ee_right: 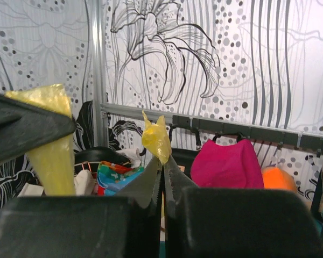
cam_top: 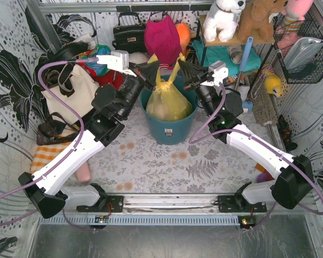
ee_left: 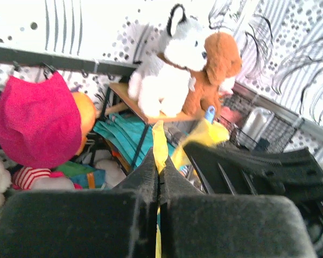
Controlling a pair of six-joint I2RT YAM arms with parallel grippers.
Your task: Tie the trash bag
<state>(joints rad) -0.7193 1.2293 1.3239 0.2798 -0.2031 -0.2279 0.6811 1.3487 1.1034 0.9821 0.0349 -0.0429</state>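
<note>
Yellow trash bag (cam_top: 168, 102) seated in teal bin (cam_top: 169, 134); one top flap clamped in left gripper (cam_top: 151, 70), other in right gripper (cam_top: 184, 69). Knot step judged in hand; grippers to let go next

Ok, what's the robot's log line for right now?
left gripper: shut on trash bag corner | right gripper: shut on other corner | trash bag: in teal bin, knotted

trash bag (cam_top: 168, 102): thin crinkly plastic | bin (cam_top: 169, 133): smooth plastic
</note>
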